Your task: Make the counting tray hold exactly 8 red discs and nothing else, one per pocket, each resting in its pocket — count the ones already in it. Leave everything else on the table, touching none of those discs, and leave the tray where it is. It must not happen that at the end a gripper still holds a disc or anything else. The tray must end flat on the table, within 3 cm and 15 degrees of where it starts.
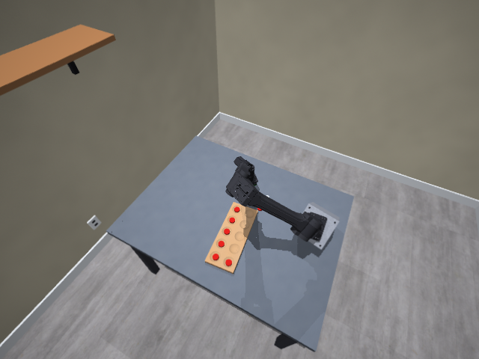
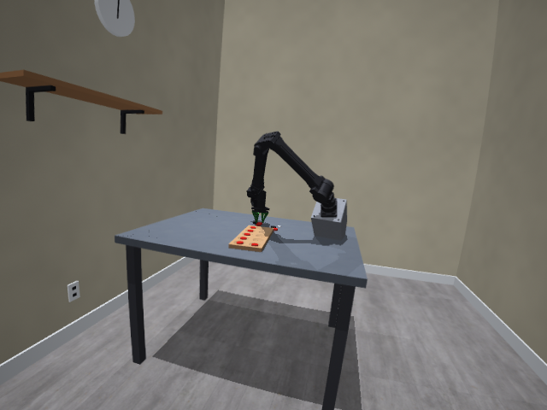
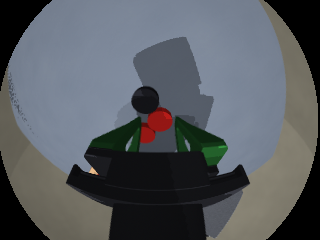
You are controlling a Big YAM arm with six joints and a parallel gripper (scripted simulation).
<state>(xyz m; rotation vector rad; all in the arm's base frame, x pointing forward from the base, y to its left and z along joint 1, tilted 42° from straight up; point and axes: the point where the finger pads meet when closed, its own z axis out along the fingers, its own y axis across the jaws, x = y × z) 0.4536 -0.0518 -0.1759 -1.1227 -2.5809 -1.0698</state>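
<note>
The fingers stand half apart above a loose red disc [image 3: 160, 119] beyond the tray [image 1: 212, 253]; probably light, rigid, best pinched across its rim.

The room is a corner of plain olive-tan walls [image 2: 375, 110] meeting above a grey wood-grain plank floor [image 2: 441, 353], with a pale baseboard [image 2: 406, 270] running along the foot of each wall. A grey-topped counter [image 2: 185, 233] stands on dark legs [image 2: 136, 304], its far corner near the room's corner. On the left wall hang a brown wooden shelf [image 2: 79, 91] on black brackets, a round white clock [image 2: 114, 15] and, low down, a white outlet [image 2: 73, 291]. Even light throws a soft shadow [image 2: 251, 339] beneath the counter.
</note>
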